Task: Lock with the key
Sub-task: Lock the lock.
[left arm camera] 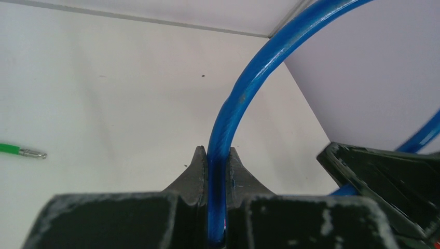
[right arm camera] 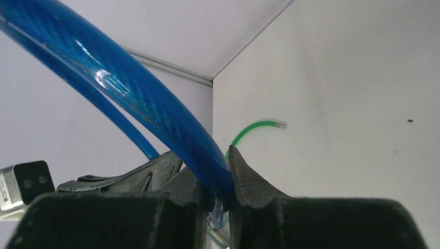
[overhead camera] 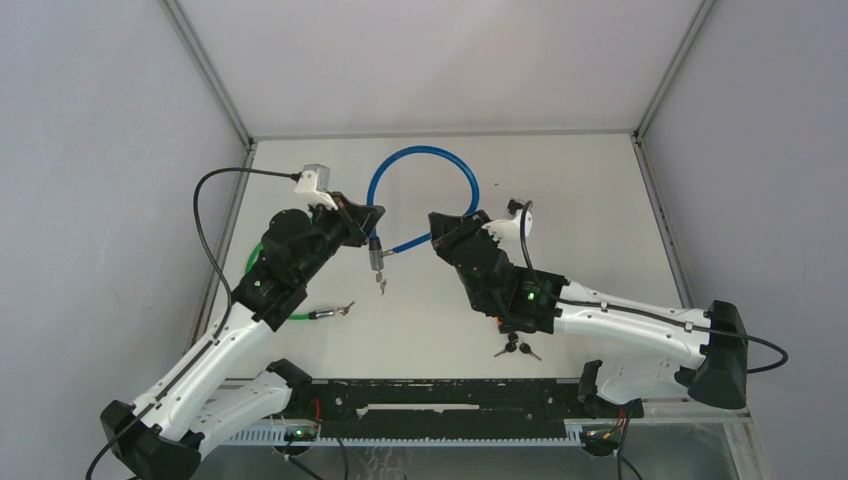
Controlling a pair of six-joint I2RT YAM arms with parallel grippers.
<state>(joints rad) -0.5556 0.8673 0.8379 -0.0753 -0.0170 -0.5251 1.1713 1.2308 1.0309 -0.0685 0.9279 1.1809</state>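
Observation:
A blue cable lock loops over the middle back of the table. Its grey lock barrel hangs just below my left gripper, with a key dangling from it. My left gripper is shut on the blue cable near that end; in the left wrist view the cable runs straight up between the fingers of the gripper. My right gripper is shut on the cable's other end, and in the right wrist view the cable is pinched at the fingertips of the gripper.
A green cable lock lies at the left under my left arm, its metal end and key pointing right; it also shows in the wrist views. A loose bunch of keys lies near the front edge.

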